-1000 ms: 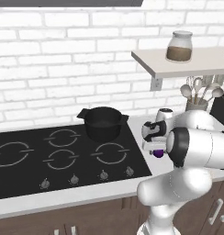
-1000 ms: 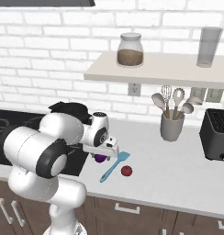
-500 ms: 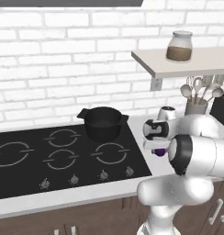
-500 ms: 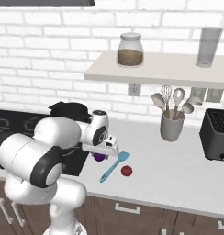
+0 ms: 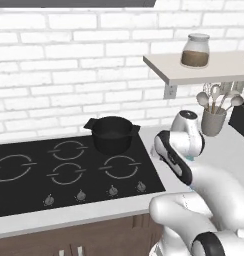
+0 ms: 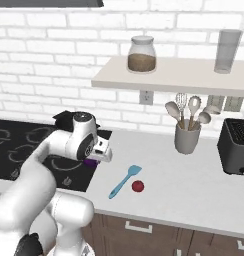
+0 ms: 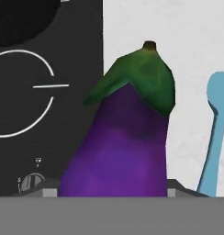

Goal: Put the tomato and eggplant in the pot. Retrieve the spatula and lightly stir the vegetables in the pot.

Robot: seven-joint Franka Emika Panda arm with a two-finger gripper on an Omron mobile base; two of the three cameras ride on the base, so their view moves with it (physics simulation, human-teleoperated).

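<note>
My gripper (image 6: 95,160) is shut on the purple eggplant (image 6: 90,162) and holds it over the seam between cooktop and counter. Close up in the hand view, the eggplant (image 7: 120,147) stands between my fingers with its green cap pointing away, and the gripper (image 7: 111,192) grips its lower body. To the right on the white counter lies the light-blue spatula (image 6: 125,181) (image 7: 217,133), with the small red tomato (image 6: 137,186) just beside its blade. On the back right burner sits the black pot (image 5: 112,134), partly hidden behind my arm in the right base view (image 6: 63,118).
The black cooktop (image 5: 44,170) has a row of knobs along its front. A grey utensil cup (image 6: 187,137) with spoons and a whisk stands by the wall, with a dark toaster (image 6: 236,147) further right. Above, a shelf (image 6: 169,80) carries a jar (image 6: 142,54) and a glass (image 6: 226,50).
The jaws have closed on the eggplant. The hand has then carried it a little left, away from the spatula and tomato and toward the cooktop.
</note>
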